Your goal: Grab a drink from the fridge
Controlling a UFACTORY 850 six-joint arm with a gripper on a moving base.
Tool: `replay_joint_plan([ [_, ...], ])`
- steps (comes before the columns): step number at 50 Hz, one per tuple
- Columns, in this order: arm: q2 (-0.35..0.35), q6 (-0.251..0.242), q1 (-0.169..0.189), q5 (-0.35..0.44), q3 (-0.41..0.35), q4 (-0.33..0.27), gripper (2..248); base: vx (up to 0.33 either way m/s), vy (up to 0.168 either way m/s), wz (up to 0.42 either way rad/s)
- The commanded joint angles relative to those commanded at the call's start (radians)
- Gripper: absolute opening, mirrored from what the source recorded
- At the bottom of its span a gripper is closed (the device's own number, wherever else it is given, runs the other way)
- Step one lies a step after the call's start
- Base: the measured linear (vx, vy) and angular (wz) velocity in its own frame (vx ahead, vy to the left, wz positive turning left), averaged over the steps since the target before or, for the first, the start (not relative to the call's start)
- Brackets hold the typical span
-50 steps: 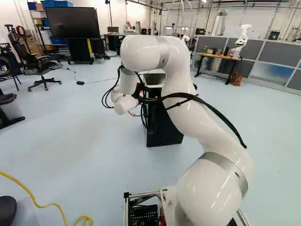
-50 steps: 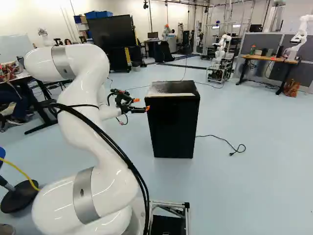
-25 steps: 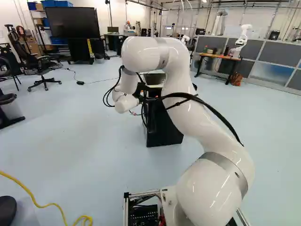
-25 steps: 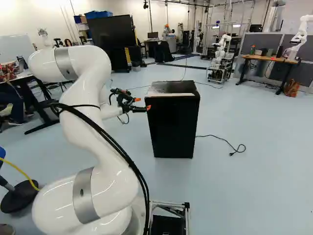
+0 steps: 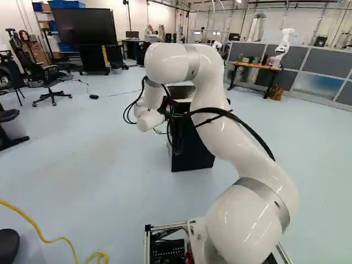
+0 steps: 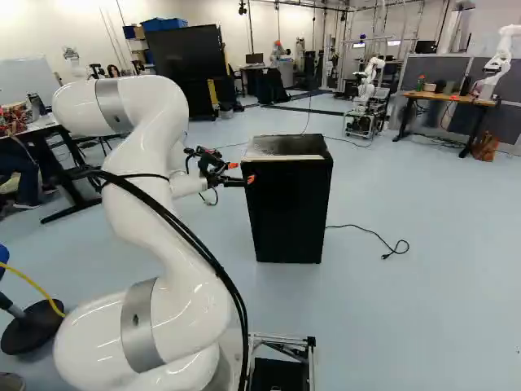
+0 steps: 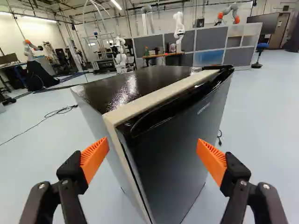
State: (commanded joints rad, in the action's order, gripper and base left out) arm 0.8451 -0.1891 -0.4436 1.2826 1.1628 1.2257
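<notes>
In the right base view my gripper [image 6: 242, 170] is at the left upper edge of the black fridge [image 6: 287, 208]. The wrist view shows the gripper [image 7: 152, 156] open, its orange pads wide apart. Ahead of it stands the small fridge [image 7: 173, 158], its door shut, with a pale strip along the top between door and cabinet. One front corner edge of the fridge lies between the two fingers' lines of reach; whether a finger touches it I cannot tell. No drink shows. In the left base view the arm hides part of the fridge [image 5: 190, 148].
A black cable with a plug [image 6: 391, 248] lies on the floor beside the fridge. A yellow cable [image 5: 41, 231] runs near the base. Farther off are a wooden-topped desk [image 6: 448, 98], partitions and another robot [image 6: 370, 81].
The arm has shifted slightly, carrying the open gripper a little to the right and closer to the fridge in the right base view. The base and fridge have stayed put.
</notes>
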Motion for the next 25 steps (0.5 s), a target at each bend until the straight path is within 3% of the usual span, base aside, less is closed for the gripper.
replay_joint_plan([
  [25,0.001,0.000,0.021,0.000,0.001,0.000,247,0.000,0.000,0.000],
])
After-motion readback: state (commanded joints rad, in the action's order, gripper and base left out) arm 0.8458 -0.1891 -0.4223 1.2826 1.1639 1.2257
